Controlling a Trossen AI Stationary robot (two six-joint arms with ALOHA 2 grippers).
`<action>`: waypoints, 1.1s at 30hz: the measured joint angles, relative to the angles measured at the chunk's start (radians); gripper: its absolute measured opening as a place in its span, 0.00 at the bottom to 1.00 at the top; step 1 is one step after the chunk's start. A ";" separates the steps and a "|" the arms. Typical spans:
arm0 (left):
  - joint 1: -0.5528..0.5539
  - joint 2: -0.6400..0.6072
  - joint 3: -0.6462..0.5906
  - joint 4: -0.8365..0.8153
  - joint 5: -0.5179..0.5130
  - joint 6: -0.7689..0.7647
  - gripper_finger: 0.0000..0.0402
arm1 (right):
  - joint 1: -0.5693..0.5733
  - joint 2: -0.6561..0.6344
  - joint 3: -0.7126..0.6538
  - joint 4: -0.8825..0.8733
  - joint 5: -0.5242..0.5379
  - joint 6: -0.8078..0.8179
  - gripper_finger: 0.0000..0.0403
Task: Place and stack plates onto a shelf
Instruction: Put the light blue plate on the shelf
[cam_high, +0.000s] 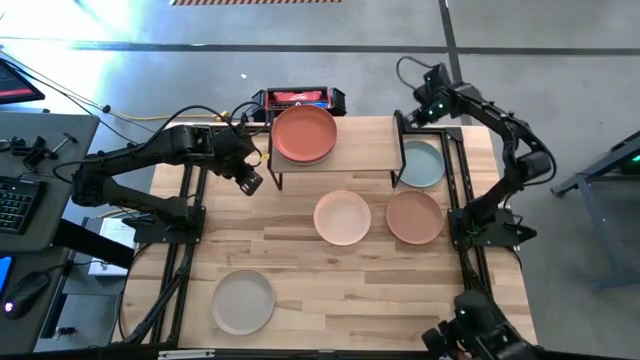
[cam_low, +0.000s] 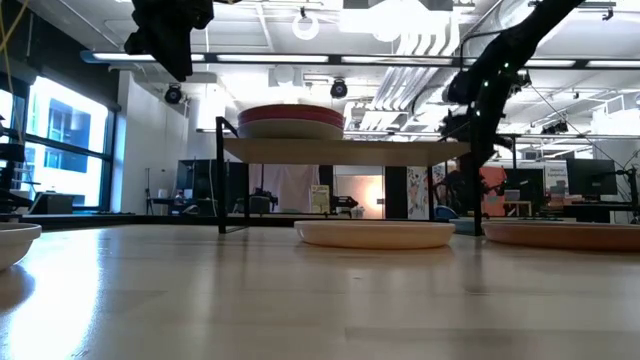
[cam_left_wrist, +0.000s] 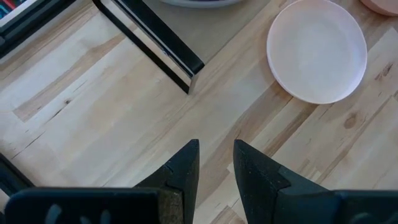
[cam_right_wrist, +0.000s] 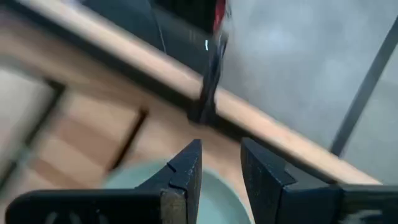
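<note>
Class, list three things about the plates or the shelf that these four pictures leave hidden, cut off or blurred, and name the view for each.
1. How many plates are stacked on the shelf: high view, the top plate covers the rest.
2. The pale teal plate: high view, partly under the shelf's edge.
3. The same plate in the right wrist view: blurred, behind the right gripper.

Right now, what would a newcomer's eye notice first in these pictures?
First, the round terracotta plates stacked on the left half of the low light-wood shelf on black legs. Next, the peach plate and tan plate lying side by side on the wooden tabletop before it. The left gripper hovers beside the shelf's left end, holding nothing.
</note>
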 joint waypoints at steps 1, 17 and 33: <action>0.000 0.000 0.000 0.000 -0.001 0.000 0.22 | 0.000 0.014 0.000 -0.020 -0.001 -0.012 0.23; 0.000 0.000 0.000 0.000 -0.003 0.000 0.22 | 0.007 0.100 -0.004 -0.180 0.086 -0.199 0.23; 0.000 0.000 0.000 0.000 -0.004 -0.003 0.22 | 0.009 0.101 -0.110 -0.124 0.119 -0.250 0.23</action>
